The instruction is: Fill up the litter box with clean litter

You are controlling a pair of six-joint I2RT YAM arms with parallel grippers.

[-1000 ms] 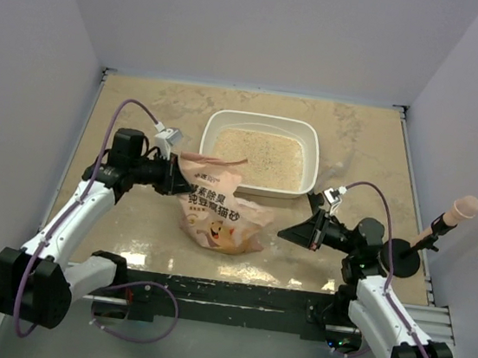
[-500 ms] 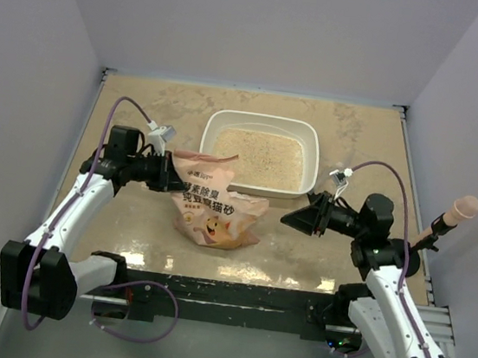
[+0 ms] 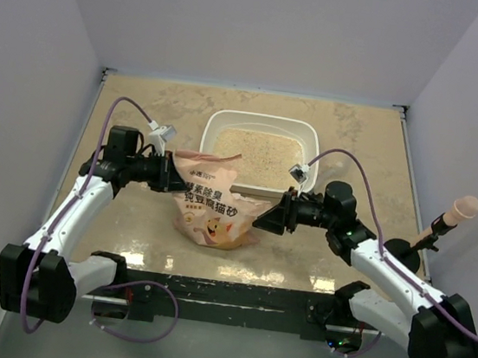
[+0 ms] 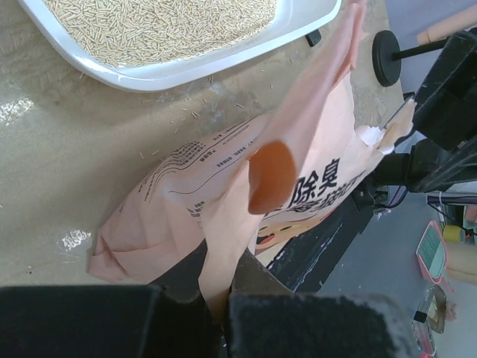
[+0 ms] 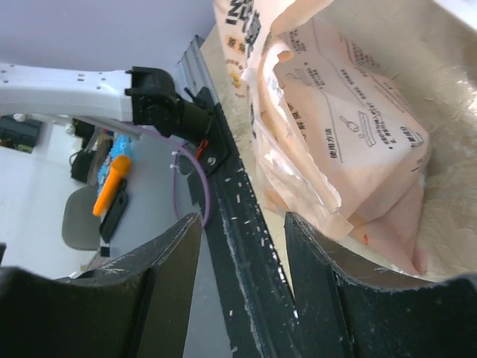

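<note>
Pink litter bag held beside the litter box
My left gripper pinched its top edge; my right gripper stood open at its other end.

glossy white plastic litter box, grainy matt clean litter, crinkled soft bag.

text | bag | large black Chinese print "除臭" | smaller print unreadable
</note>
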